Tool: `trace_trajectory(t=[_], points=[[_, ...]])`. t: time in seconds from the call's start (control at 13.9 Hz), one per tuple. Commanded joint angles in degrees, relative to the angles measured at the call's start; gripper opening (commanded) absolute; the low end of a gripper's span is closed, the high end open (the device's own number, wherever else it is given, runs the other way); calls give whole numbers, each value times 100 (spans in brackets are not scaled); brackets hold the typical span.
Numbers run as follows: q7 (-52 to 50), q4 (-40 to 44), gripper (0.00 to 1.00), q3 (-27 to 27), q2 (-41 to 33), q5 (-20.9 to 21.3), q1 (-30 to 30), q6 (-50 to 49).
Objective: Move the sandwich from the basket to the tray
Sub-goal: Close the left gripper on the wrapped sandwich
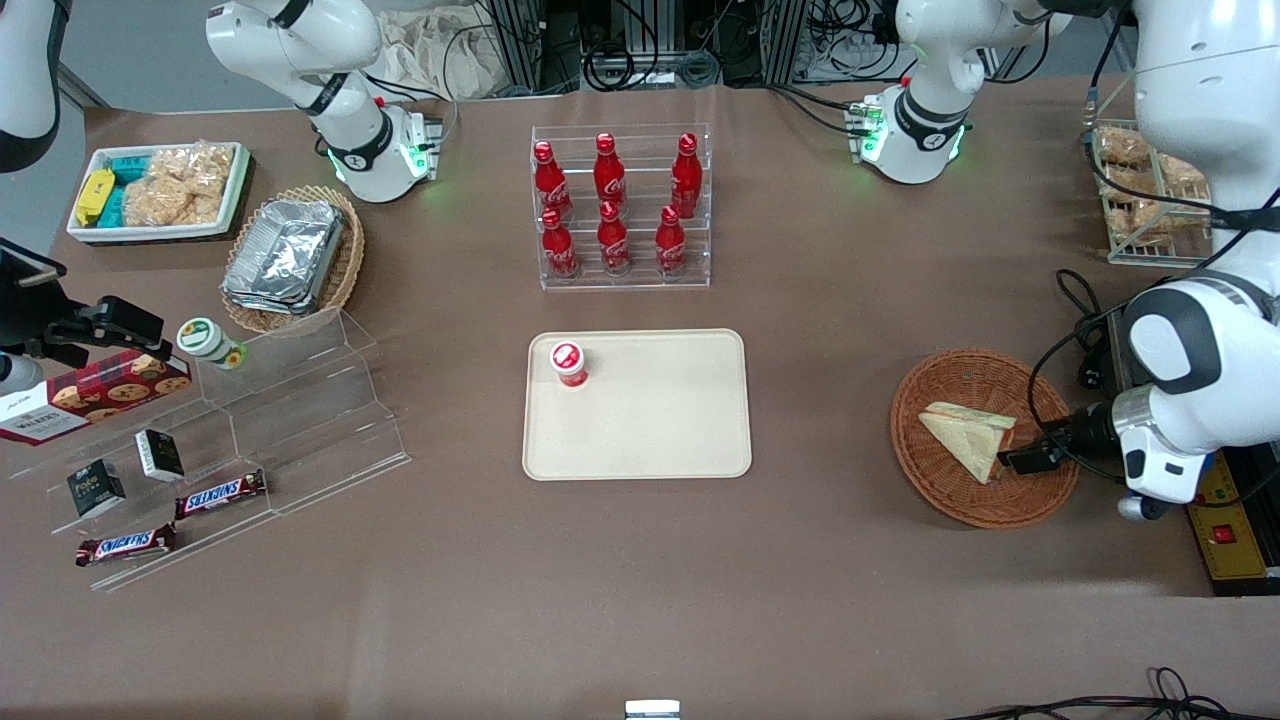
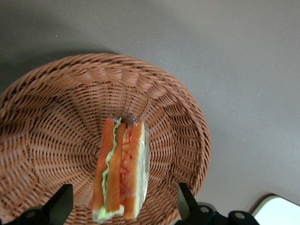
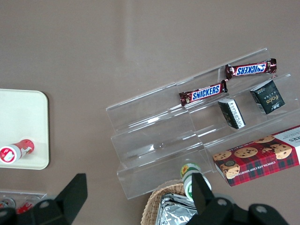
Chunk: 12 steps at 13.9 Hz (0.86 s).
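Sandwich (image 2: pixel 121 169) in basket (image 2: pixel 56 112); gripper (image 2: pixel 123 201) spread astride, fingertips in view

The basket (image 1: pixel 985 495), right of frame, is reddish-brown weave; the sandwich (image 1: pixel 968 436) in it is pale bread — orange layers with green and red at its cut edge (image 2: pixel 119 171). The black gripper (image 1: pixel 1022 461) is at the basket. The centre tray (image 1: pixel 660 420) is plain cream-beige, the table (image 1: pixel 640 600) dull brown — red bottles (image 1: pixel 612 205) above.
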Motion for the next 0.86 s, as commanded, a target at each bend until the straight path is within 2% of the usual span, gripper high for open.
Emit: trace_trajectory(t=[0.0, 0.14, 0.5, 0.58, 0.79], points=[[175, -53, 100, -53, 80, -266, 42, 182], [298, -211, 100, -53, 115, -468, 24, 297], [360, -440, 100, -53, 151, -478, 24, 350], [360, -440, 97, -53, 194, -478, 24, 350], [631, -432, 63, -53, 186, -469, 15, 297]])
